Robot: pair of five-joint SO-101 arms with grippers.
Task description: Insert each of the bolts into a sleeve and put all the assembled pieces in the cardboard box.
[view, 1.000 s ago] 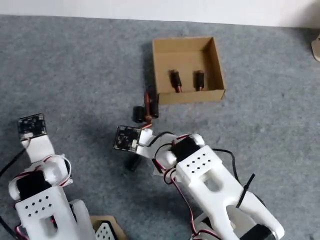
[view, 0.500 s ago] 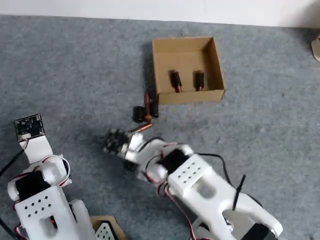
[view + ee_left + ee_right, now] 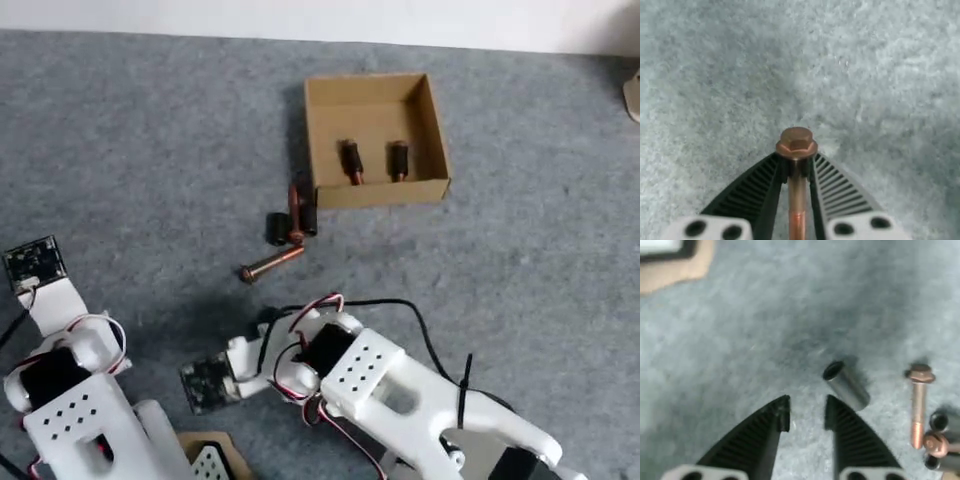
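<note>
My left gripper (image 3: 797, 159) is shut on a copper bolt (image 3: 796, 145), its hex head poking out past the fingertips above bare carpet. My right gripper (image 3: 806, 402) stands open just above the carpet, with a dark sleeve (image 3: 846, 385) lying a little ahead of it and to one side. Beyond that sleeve lies a loose copper bolt (image 3: 918, 402), also seen from above (image 3: 272, 263). Close by are a black sleeve (image 3: 277, 228) and a bolt beside another sleeve (image 3: 298, 210). The cardboard box (image 3: 320, 100) holds two assembled pieces (image 3: 352, 162).
Grey carpet covers the table. A flat cardboard piece (image 3: 205, 452) with a dark panel lies at the front edge between the arms. The right arm's body (image 3: 400, 390) takes up the front middle, the left arm (image 3: 70, 400) the front left.
The right arm has swung back and to the left, away from the bolts and sleeves near the box, uncovering the loose bolt. The left arm has shifted slightly left.
</note>
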